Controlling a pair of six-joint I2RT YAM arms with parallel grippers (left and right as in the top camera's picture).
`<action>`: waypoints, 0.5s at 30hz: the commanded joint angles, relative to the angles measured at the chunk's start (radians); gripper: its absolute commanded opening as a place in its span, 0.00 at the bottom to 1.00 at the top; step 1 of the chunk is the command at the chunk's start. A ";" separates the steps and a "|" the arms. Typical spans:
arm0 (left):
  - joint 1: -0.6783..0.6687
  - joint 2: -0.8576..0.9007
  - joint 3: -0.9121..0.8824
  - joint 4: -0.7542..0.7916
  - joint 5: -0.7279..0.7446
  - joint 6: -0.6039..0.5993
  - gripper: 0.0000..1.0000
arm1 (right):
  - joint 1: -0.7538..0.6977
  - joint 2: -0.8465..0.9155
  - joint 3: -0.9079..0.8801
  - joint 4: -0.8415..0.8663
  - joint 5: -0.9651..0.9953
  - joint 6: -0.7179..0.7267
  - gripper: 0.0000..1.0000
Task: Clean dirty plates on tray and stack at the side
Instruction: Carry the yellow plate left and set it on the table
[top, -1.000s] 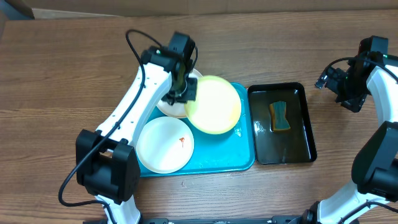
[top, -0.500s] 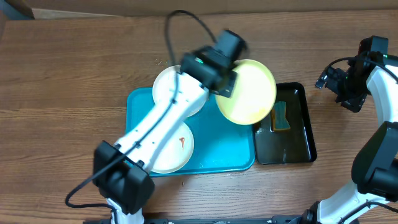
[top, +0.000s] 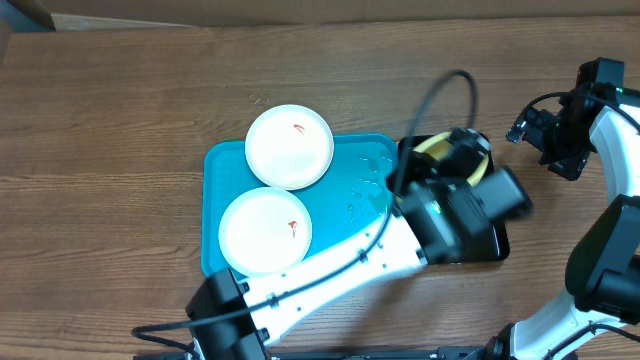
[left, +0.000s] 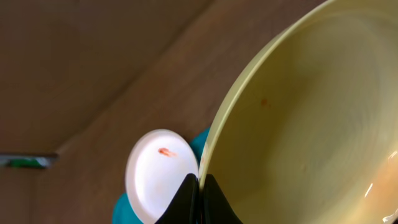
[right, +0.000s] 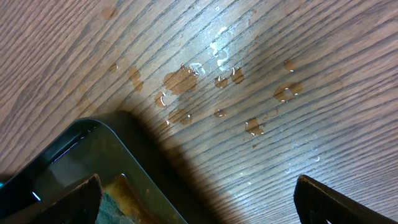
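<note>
Swinging rightward since a second ago, my left arm (top: 330, 265) is now stretching across the large turquoise-blue rectangular plastic tray (top: 340, 215). The pale yellow-green round shallow plate (top: 428, 146) that was hanging over that tray is now sitting over the smaller black rectangular tray (top: 497, 240). My left end effector (left: 200, 194) is clenching this plate by its rim, both dark fingers (left: 185, 202) pinching the edge. The plate is tilting steeply, its hollow side showing a tiny orange speck (left: 264, 101). Whether it is touching the black tray I cannot tell, since my own wrist is covering it from above.

Left of this end effector, two plain white round plates are lying where they were. The nearer white plate (top: 265, 232) is resting inside the turquoise tray, wearing a red smear (top: 292, 227). The farther white plate (top: 290, 146) is sitting on the tray's far rim, partly hanging out over the brown wooden desk (top: 120, 130), and it is also smeared red. Water drops (top: 365, 180) are glistening on the turquoise tray between those plates and my left end effector.

My right end effector (right: 199, 186) is hovering released, its fingers (right: 74, 202) spread wide and gripping nothing, off the black tray's far right corner, in the same spot as before. Beneath it scattered droplets (right: 186, 81) are wetting the desk, and a corner of the black tray is showing to its left.
</note>
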 joint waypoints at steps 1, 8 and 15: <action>-0.050 -0.001 0.023 0.038 -0.231 0.046 0.04 | -0.003 -0.025 0.015 0.006 0.003 0.005 1.00; -0.073 -0.001 0.023 0.127 -0.265 0.130 0.04 | -0.003 -0.025 0.015 0.005 0.003 0.005 1.00; -0.065 -0.001 0.023 0.184 -0.254 0.129 0.04 | -0.003 -0.025 0.015 0.005 0.003 0.005 1.00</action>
